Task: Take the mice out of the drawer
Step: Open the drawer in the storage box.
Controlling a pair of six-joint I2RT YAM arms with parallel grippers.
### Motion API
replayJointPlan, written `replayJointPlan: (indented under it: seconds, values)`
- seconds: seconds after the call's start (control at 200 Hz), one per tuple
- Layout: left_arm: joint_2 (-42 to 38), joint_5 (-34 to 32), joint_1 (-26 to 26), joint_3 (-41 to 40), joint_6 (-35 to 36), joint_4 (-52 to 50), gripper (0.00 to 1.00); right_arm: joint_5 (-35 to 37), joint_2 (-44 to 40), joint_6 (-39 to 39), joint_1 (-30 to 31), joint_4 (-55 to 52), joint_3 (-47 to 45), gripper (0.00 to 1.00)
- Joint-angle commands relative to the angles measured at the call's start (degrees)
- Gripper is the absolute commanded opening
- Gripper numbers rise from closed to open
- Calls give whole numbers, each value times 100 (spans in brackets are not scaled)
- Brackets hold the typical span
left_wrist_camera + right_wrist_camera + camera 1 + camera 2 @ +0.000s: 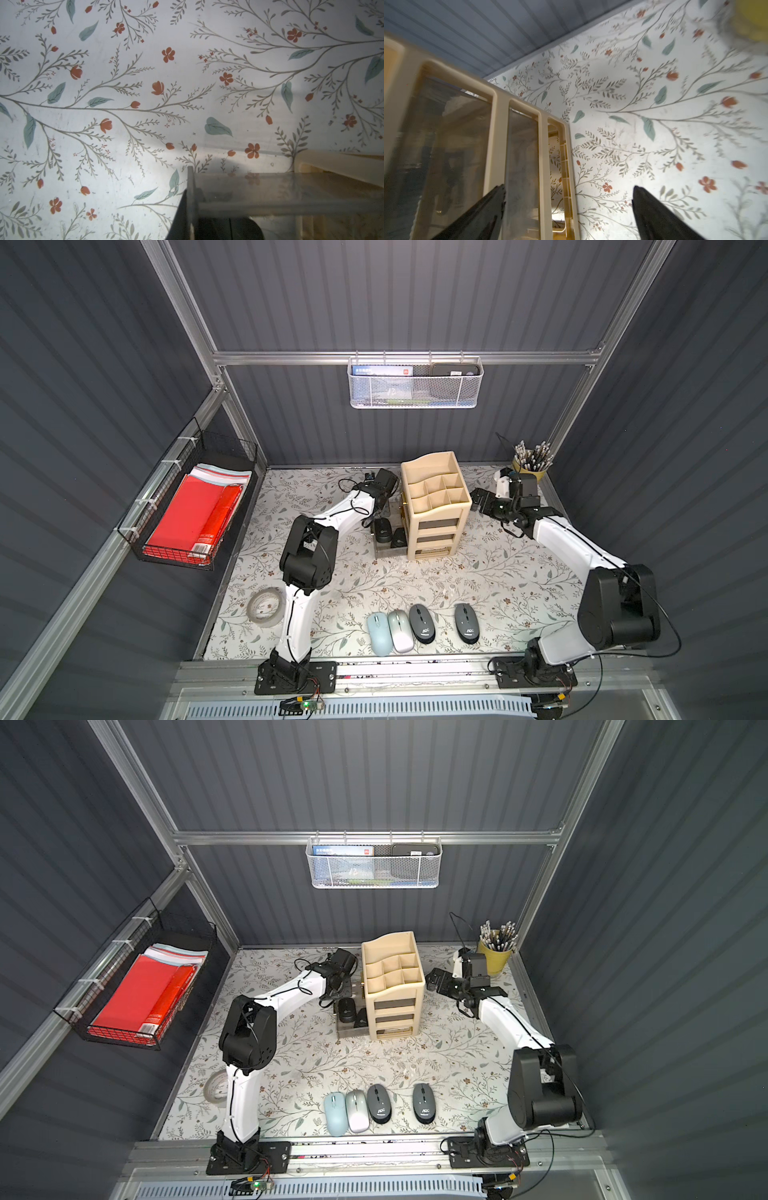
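While the left gripper [383, 508] sat at the back-wall end of the pulled-out drawer [386, 551], its jaws were nearly together. The left wrist view showed only one finger [180, 220], flat against the outside of the drawer's clear end wall. The opposing finger was out of sight, so the pinch looked to be on that wall.

The drawer stuck out from the bottom level of the beige organizer [436, 497], toward the left arm's side. Two mice were inside it: a black mouse [382, 529], and the other black mouse [400, 537] just beside it, closer to the organizer. Neither was touched by a finger in either top view.

The other four lay in a row on the floral table [415, 585] near the front rail. The pale blue mouse [379, 633] and silver mouse [400, 631] were touching or nearly so. The dark grey mouse [422, 623] lay just beside those, and the second dark grey mouse [466, 622] lay apart.

The right gripper [569, 216] was spread wide and held nothing. It hovered just beside the organizer's opposite side. I couldn't tell whether it made contact with that side.
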Motion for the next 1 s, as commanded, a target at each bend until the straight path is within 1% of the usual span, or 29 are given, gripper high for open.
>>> replayJointPlan:
  seconds: [0.0,0.04,0.11,0.15,0.19,0.265,0.325,0.435,0.52,0.65,0.75,0.805,0.875,0.935,0.996]
  values:
    - [-280,73,44,-321,-83,177,8,517,-616,-259,58,36,460,99]
    - [-325,190,44,-470,-141,311,7,648,-813,-363,252,47,618,99]
    - [-415,354,45,-702,-260,546,7,1030,-1151,-587,840,186,865,98]
    - [-466,428,44,-804,-337,651,7,996,-1235,-649,1174,108,1084,97]
    - [-530,502,44,-924,-440,771,7,813,-1242,-633,1481,-33,1337,97]
    - [-778,642,44,-1228,-704,1147,7,507,-1044,-578,2079,-425,1730,97]
    - [-1039,886,44,-1595,-785,1638,8,348,-840,-521,2592,-529,1792,98]
    - [-1138,986,44,-1854,-881,1886,9,630,-426,-474,3557,-387,1722,99]
    - [-1179,989,44,-1940,-1048,1901,10,678,-47,-376,4054,-275,1783,99]
    - [-1294,907,52,-2025,-1093,1964,16,385,454,-150,4444,67,1730,99]
    - [-1280,931,77,-2051,-1018,1971,17,494,749,-58,4563,103,1685,99]
    - [-1268,932,96,-2053,-943,1969,17,925,931,-18,4554,-87,1713,99]
    - [-1249,911,152,-2018,-833,1906,17,1798,1156,4,4513,-534,1868,99]
    - [-1233,755,205,-1974,-749,1800,17,2622,1332,22,4493,-972,2032,99]
    - [-1242,662,249,-1944,-667,1696,17,2912,1454,-44,4442,-1250,2140,99]
